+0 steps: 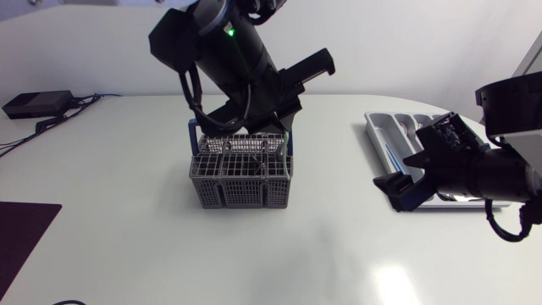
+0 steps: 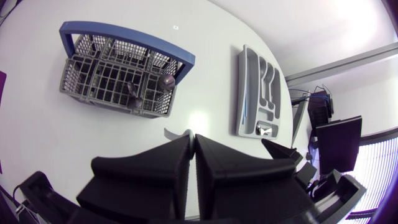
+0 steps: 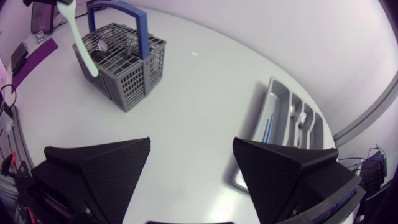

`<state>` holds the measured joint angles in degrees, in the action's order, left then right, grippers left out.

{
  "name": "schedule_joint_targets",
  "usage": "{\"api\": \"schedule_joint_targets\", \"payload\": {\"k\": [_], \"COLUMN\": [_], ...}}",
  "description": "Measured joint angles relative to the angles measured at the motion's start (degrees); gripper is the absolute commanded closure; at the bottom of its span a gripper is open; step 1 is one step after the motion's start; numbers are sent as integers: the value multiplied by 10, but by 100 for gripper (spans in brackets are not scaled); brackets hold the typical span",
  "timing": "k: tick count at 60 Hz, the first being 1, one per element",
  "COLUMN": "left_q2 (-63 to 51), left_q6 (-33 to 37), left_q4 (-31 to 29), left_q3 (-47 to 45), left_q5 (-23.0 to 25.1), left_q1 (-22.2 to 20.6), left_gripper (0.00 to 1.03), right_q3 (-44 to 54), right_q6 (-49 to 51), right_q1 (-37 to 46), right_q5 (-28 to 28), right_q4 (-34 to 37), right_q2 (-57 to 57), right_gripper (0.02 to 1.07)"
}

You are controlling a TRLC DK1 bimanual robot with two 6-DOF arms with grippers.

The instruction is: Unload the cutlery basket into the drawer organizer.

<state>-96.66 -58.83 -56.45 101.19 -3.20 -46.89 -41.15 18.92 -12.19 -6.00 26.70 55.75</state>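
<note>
1. Grey plastic lattice cutlery basket with blue handle [image 1: 241,193]: stands mid-surface on the white surface [image 1: 127,212]. It holds several pieces, among them dark-bowled spoons [image 2: 166,81]. The exact count cannot be told.
2. Grey moulded-plastic drawer organizer [image 1: 377,127]: lies well apart from the basket, on the right arm's side. It is partly filled, with metal spoons [image 3: 292,112] in the short compartments and a thin blue-handled piece [image 3: 267,127] in a long one.
3. Long pale green plastic utensil [image 3: 79,40]: raised above the basket, its lower end near the rim. Its type cannot be told.
4. Left end effector [image 2: 191,140]: above the basket, fingers pressed together, apparently pinching the pale green utensil.
5. Right end effector [image 3: 193,162]: fingers spread wide with nothing between them, well above the table by the organizer's near corner.
6. Progress, as judged: partway. Some cutlery is sorted and one piece is in hand, not yet delivered. The basket's contents are left to transfer.
</note>
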Motion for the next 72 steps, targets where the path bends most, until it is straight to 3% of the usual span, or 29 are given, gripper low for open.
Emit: {"api": "schedule_joint_targets", "payload": {"k": [16,24,43,55,72], "left_q2": [-5,-23,-51,-54,-62], "left_q6": [-52,-75,-100,-105,-109], "left_q4": [0,2,5,6,6], "left_q3": [-1,-1,0,8,9], "left_q5": [53,89,142,169,190], "left_q1": [4,6,22,27,33], "left_gripper": [100,100,100,100,100], "right_q3": [-10,-22,-32,-40,-43], "right_q6": [-62,-84,-104,-104,-104], "right_q1": [-88,-122,-183,-189,-200], "right_q5": [-17,-44,-47,-50,-49], "right_q4": [6,-3,-45,-62,-90], "right_q2": [-3,-2,34,63,96], "right_gripper": [17,30,38,40,54]}}
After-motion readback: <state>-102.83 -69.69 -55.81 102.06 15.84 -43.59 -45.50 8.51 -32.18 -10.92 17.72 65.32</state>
